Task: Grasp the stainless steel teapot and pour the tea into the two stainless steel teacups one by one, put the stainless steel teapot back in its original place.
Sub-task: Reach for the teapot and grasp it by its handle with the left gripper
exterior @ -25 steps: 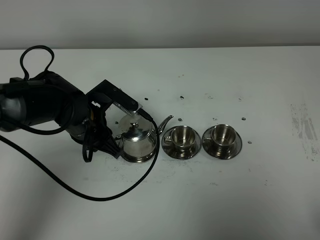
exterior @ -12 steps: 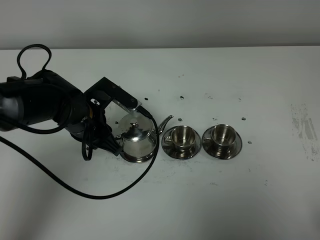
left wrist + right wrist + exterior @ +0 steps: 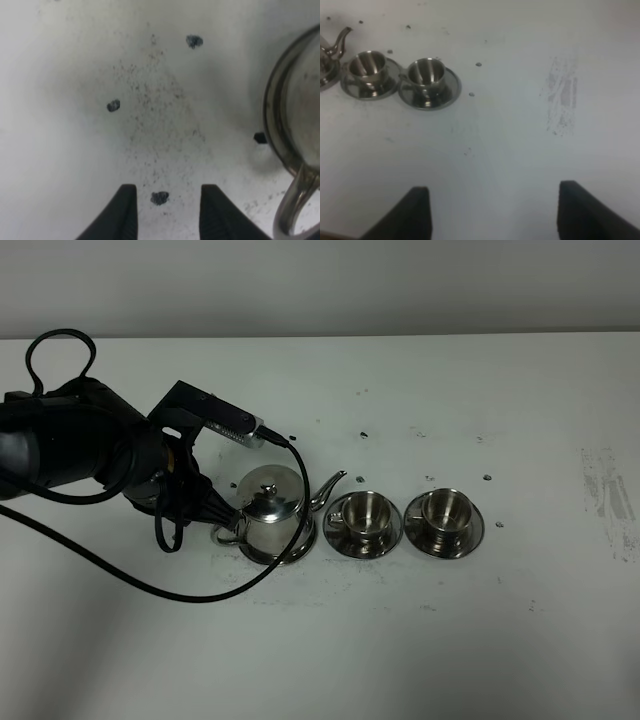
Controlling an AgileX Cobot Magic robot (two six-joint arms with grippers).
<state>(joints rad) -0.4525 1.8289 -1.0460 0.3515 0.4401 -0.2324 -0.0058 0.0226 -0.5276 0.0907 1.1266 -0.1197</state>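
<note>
**A:** State of the left pincer [image 3: 167, 212]?

**B:** Narrow gap. Fingers apart, with only speckled desk [image 3: 450, 640] between them. It grips nothing. The teapot's loop handle [image 3: 289, 200] sits just beside one finger, outside the gap.

**A:** Teapot position?

**B:** The stainless steel teapot [image 3: 272, 518] is upright, left of centre in the high view. It stands on the desk, spout pointing right toward the cups.

**A:** Cups?

**B:** In a row to the right of the pot, each on its saucer. The near cup [image 3: 362, 512] is just past the spout tip, the far cup [image 3: 443, 510] beside it. The saucers almost touch.

**A:** And the right pincer [image 3: 492, 212]?

**B:** Wide and empty, over bare desk well apart from the cups. It is outside the high view.

**A:** Anything else?

**B:** A black cable [image 3: 200, 597] loops across the desk below the left arm [image 3: 80, 450].
</note>
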